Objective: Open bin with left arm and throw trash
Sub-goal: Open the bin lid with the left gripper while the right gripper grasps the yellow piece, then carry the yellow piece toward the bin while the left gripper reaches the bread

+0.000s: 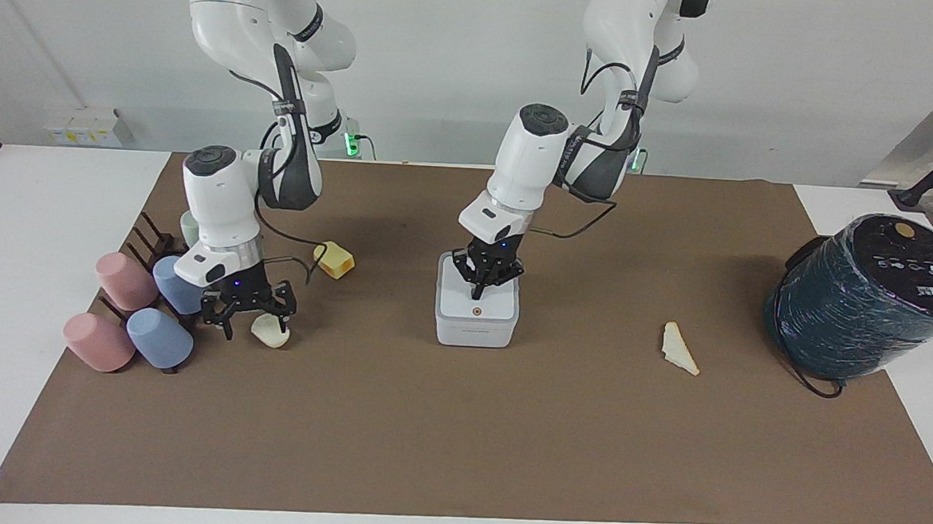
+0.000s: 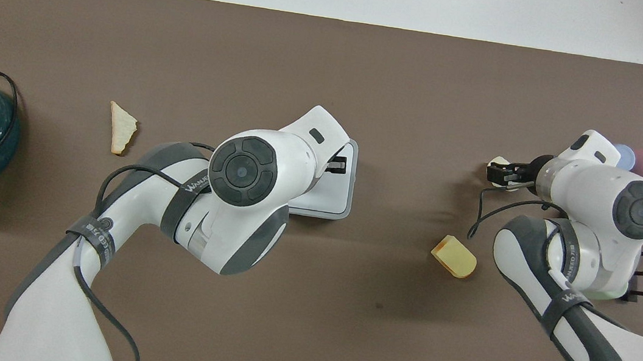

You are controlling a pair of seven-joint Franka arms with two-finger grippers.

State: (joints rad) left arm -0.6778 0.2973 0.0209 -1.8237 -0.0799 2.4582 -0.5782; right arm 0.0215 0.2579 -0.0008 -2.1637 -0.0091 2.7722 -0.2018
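Right now my left gripper, fingertips pressed together, pokes straight down on the closed bin lid, the brownish button lying just past its tip, toward the mat's edge farthest from the robots. My right gripper, fingers spread wide, sits low beside the cream scalloped lump, not yet holding it.

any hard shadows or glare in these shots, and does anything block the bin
Facing view: even, soft light, only faint shadows on the brown mat, no glare on the bin. Overhead view: equally soft light; the left arm's wrist covers much of the bin and hides its button.
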